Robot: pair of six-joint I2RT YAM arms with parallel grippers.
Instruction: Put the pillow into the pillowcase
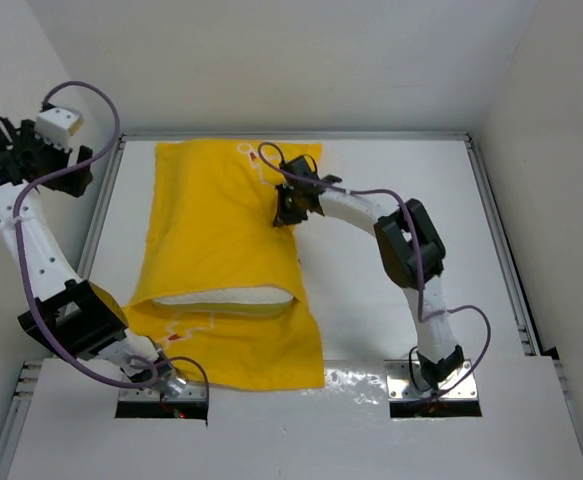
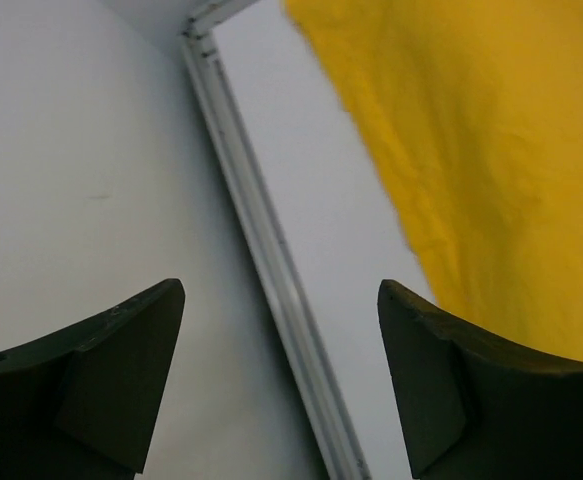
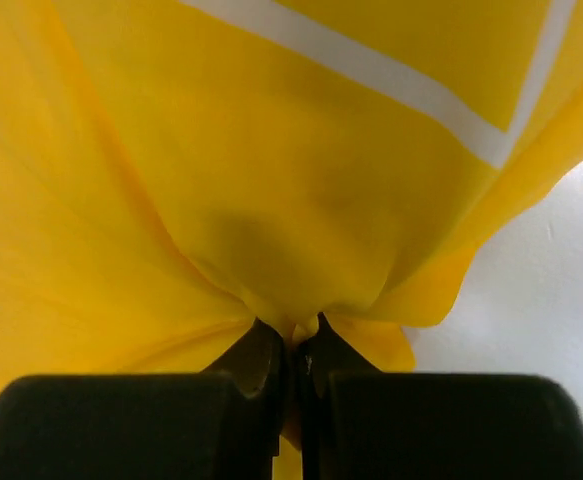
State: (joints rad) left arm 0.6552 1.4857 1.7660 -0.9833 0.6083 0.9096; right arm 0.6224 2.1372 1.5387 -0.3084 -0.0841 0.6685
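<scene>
The yellow pillowcase (image 1: 216, 225) lies lengthwise on the white table, bulging over the pillow inside it. A strip of the cream-white pillow (image 1: 226, 298) shows in the case's open mouth near the front, with a loose yellow flap (image 1: 251, 350) lying ahead of it. My right gripper (image 1: 289, 207) is shut on a pinch of pillowcase fabric at the case's right edge; its wrist view shows the yellow cloth (image 3: 271, 200) bunched between the closed fingers (image 3: 296, 345). My left gripper (image 1: 71, 163) is open and empty, raised over the table's far left rail (image 2: 271, 260), and the pillowcase (image 2: 491, 150) lies to its right.
White walls enclose the table on the left, back and right. A metal rail (image 1: 106, 215) runs along the table's left edge and another (image 1: 501, 250) along the right. Bare table top (image 1: 411, 165) lies right of the pillowcase. Purple cables loop over both arms.
</scene>
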